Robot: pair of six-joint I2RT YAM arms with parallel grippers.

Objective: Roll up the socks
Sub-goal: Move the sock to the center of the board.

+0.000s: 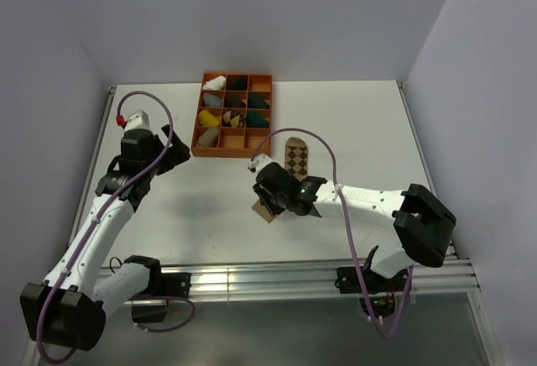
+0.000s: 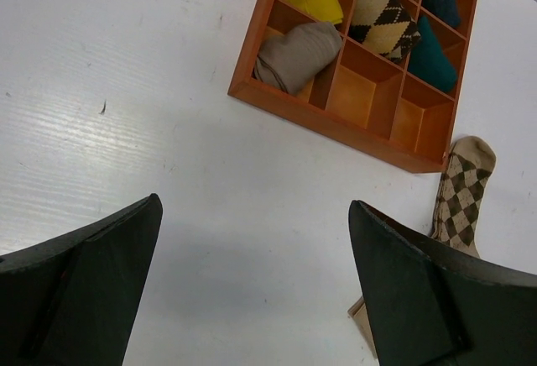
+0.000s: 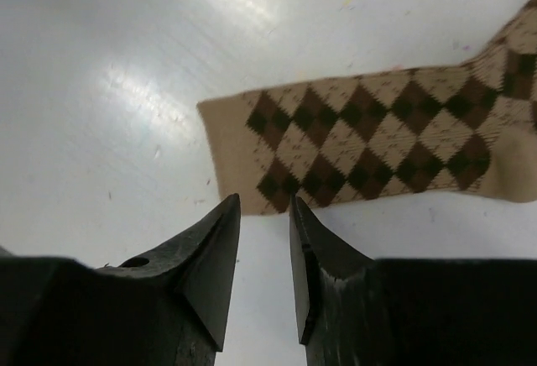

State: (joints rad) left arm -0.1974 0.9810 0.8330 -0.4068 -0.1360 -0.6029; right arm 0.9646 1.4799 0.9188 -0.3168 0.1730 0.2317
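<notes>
The argyle sock (image 1: 295,157), tan with dark brown diamonds, lies flat on the white table just below the tray. It also shows in the left wrist view (image 2: 460,201) and the right wrist view (image 3: 369,135). My right gripper (image 1: 268,201) hovers at its plain tan cuff end. The jaws (image 3: 264,206) stand a narrow gap apart with only bare table between them, the tips at the sock's near edge. My left gripper (image 1: 174,154) is wide open and empty (image 2: 252,299) over bare table left of the tray. The plain tan sock with the striped cuff is not in view.
An orange compartment tray (image 1: 198,133) stands at the back centre and holds several rolled sock bundles: white, black, teal, yellow, grey and an argyle one (image 2: 382,18). Walls enclose the table on three sides. A metal rail runs along the near edge (image 1: 277,278).
</notes>
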